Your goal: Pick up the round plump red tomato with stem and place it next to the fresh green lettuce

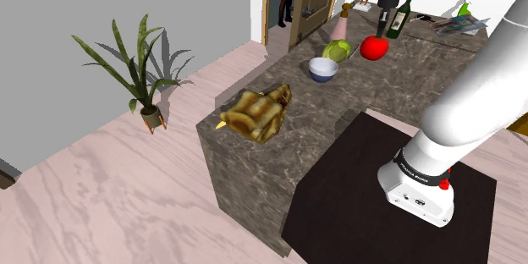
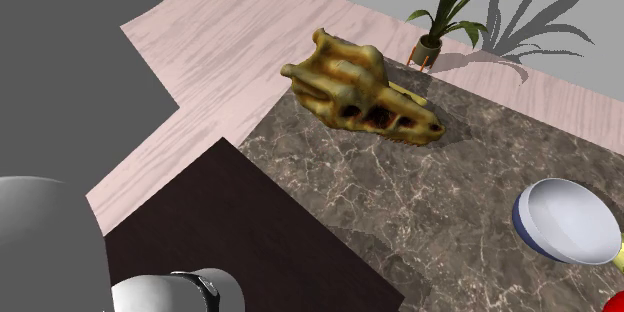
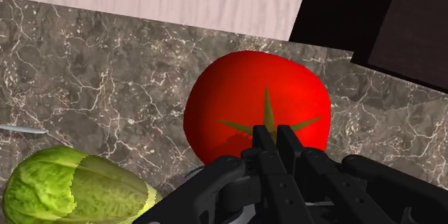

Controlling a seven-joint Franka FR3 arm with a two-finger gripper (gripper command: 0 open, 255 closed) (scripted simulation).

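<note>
The tomato (image 3: 237, 93) is round, plump and glossy red, with a flat olive-green star of a stem on top. It sits at the far part of the dark marbled counter (image 1: 338, 110), just beside the pale green lettuce (image 1: 337, 50) on the shoulder view's right. I cannot tell whether it rests on the stone or hangs just above it.

The white arm rises from its stand, leaves the shoulder view's top edge and comes back down with the hand pointing straight down over the tomato. The gripper (image 3: 271, 135) has its black fingers drawn nearly together, pinching the tomato at its stem.

A blue-walled bowl (image 1: 322, 69) with a white inside stands upright near the lettuce, toward the stand.
</note>
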